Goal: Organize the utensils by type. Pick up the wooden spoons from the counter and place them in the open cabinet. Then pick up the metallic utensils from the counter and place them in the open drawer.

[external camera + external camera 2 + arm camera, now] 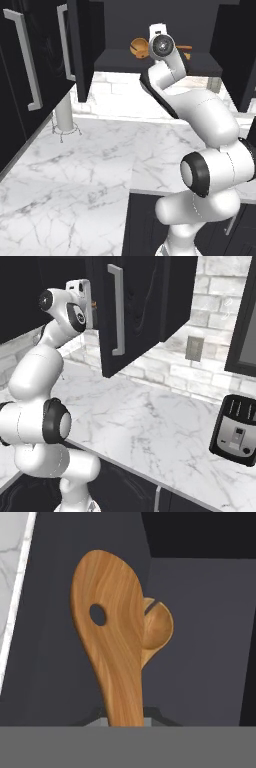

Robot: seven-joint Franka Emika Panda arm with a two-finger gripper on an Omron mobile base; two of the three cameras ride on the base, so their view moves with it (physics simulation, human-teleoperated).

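- Wooden spoons first: the big one, with a hole through its broad blade, fills the middle of the hand view, and its handle runs down between the finger tips where the grey band cuts it off.
- So the gripper looks clamped on that big spoon, though the tips themselves are barely visible.
- A second spoon peeks out from behind the big one; you only get its round bowl, and I can't tell if they touch.
- From the left base view the arm reaches up into the open cabinet, and its wrist blocks most of what's on the shelf. Orange-brown wood shows to the left of the wrist.
- In the right base view the cabinet door hides the shelf almost completely.
- Marble counter sits below; a toaster is cut off at the right edge.
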